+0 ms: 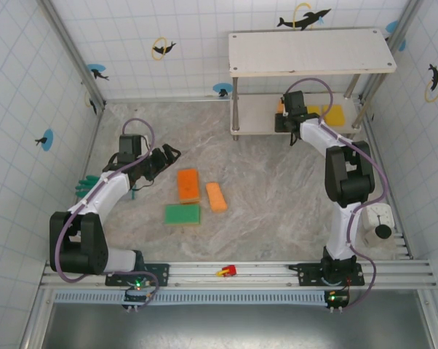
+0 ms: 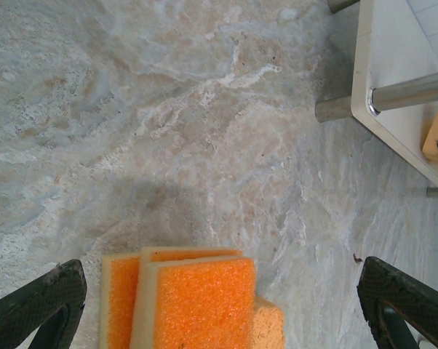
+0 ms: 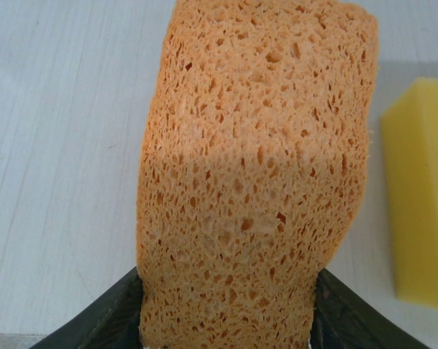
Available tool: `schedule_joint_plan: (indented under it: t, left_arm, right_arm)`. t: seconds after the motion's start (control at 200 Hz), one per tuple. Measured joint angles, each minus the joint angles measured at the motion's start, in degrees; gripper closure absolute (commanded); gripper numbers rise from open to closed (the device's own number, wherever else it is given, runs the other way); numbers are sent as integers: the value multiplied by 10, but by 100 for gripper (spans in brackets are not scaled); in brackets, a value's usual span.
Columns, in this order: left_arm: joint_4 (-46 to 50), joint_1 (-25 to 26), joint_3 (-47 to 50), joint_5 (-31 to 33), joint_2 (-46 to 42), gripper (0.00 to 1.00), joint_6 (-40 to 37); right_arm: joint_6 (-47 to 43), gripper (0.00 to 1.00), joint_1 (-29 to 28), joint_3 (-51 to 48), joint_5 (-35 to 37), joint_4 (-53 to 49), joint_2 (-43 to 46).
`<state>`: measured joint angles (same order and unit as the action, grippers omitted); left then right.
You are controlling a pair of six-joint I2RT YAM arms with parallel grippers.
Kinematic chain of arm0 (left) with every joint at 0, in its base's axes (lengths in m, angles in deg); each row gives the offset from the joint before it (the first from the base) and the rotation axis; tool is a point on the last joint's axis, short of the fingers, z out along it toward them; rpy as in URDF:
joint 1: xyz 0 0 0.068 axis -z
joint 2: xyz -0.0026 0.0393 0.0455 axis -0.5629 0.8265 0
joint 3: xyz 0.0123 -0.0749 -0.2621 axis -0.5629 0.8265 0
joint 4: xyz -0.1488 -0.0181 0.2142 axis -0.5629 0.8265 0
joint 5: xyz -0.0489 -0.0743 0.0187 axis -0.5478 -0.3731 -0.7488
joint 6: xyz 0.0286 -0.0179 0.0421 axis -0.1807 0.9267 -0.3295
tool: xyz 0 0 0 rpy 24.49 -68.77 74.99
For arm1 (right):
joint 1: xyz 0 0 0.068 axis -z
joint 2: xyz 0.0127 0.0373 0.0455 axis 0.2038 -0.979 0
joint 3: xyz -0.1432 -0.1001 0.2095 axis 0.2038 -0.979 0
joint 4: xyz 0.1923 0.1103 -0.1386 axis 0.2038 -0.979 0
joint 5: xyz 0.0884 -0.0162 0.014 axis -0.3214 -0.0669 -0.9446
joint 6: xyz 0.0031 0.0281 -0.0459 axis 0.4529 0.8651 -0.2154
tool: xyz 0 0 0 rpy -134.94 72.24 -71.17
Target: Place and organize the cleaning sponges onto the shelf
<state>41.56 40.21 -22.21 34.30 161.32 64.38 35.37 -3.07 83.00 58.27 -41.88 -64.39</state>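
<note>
Clamping a pale orange sponge (image 3: 255, 182), the right claw (image 3: 230, 311) hangs over the shelf (image 1: 310, 52).

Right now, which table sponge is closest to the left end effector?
The bright orange sponge, just ahead of the left end effector; the pale orange sponge and green sponge lie farther.

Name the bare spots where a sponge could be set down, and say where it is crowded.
The top board is wholly bare. The table is bare between the loose sponges and the right arm. Crowded: right part of the lower board, with the right gripper, its orange sponge and two yellow sponges.
</note>
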Motion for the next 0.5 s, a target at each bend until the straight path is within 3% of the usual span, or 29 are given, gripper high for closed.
schedule_joint_plan:
  t: [0.501]
  left_arm:
    - [0, 0, 0, 0, 0, 3, 0]
  right_arm:
    - [-2, 37, 2, 13, -3, -2, -11]
